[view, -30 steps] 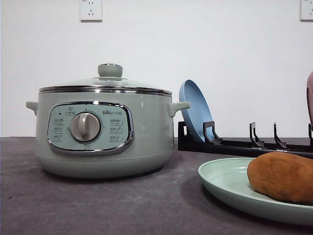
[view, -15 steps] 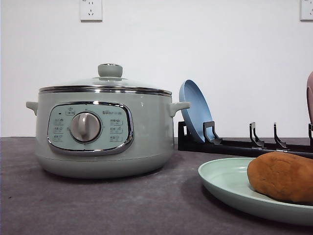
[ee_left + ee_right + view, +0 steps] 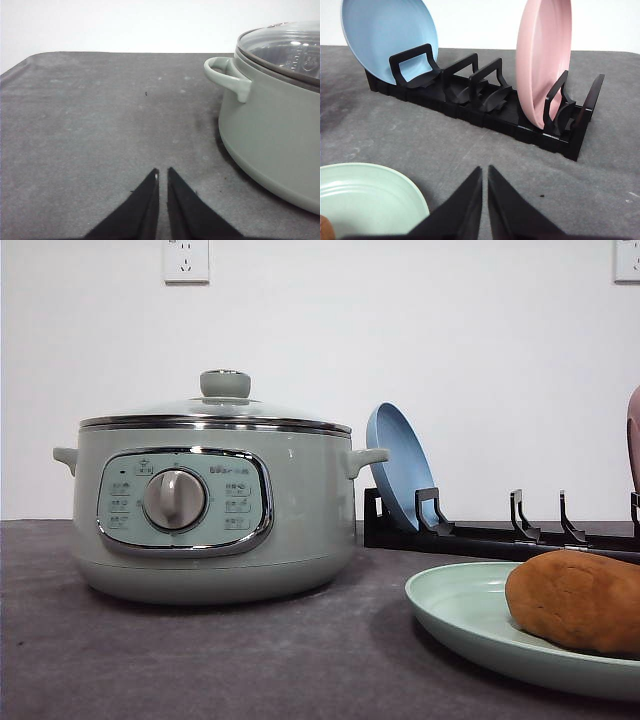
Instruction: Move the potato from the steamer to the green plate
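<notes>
Potato [image 3: 578, 602] rests on the green plate [image 3: 455, 612], lower right; steamer [image 3: 205, 510] lidded. Left gripper [image 3: 162, 176] and right gripper [image 3: 485, 173] closed, empty. Transfer looks complete; nothing left to move.

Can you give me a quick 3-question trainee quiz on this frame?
1. True or false: the potato lies on the green plate.
2. The steamer is: A) lid on, B) lid off, C) tipped over.
3. How many plates stand in the black rack, and in what colours?

Key
1. True; it rests on the plate's right part in the front view.
2. A; the glass lid sits on the rim.
3. Two: the blue plate at one end, the pink plate near the other. The left gripper and the right gripper are both shut and hold nothing.
</notes>
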`<action>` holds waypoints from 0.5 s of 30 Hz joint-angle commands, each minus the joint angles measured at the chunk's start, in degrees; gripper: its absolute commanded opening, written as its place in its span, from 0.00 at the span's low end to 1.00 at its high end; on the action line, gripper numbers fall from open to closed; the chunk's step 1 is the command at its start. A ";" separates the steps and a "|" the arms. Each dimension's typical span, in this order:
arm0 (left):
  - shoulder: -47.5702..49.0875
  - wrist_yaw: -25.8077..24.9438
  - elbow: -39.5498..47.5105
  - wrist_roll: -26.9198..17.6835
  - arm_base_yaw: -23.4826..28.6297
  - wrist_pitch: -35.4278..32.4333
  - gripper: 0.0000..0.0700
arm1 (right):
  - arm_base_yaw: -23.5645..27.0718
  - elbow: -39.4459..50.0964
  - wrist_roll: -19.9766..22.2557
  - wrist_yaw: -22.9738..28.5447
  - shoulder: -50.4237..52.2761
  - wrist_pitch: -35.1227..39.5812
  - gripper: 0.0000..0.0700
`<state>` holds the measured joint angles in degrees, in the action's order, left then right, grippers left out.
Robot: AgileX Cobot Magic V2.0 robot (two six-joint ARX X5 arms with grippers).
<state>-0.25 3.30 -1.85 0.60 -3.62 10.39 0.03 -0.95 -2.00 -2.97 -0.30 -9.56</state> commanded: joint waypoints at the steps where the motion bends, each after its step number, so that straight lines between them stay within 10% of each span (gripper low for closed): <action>1: 0.07 0.27 1.16 0.11 0.02 0.35 0.04 | 0.04 0.31 -0.71 -0.01 0.09 0.63 0.01; 15: 0.07 0.27 1.16 0.11 0.02 0.35 0.04 | 0.04 0.31 -0.72 0.00 0.09 0.63 0.01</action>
<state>-0.25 3.29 -1.85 0.60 -3.62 10.39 0.03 -0.95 -2.00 -2.98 -0.30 -9.56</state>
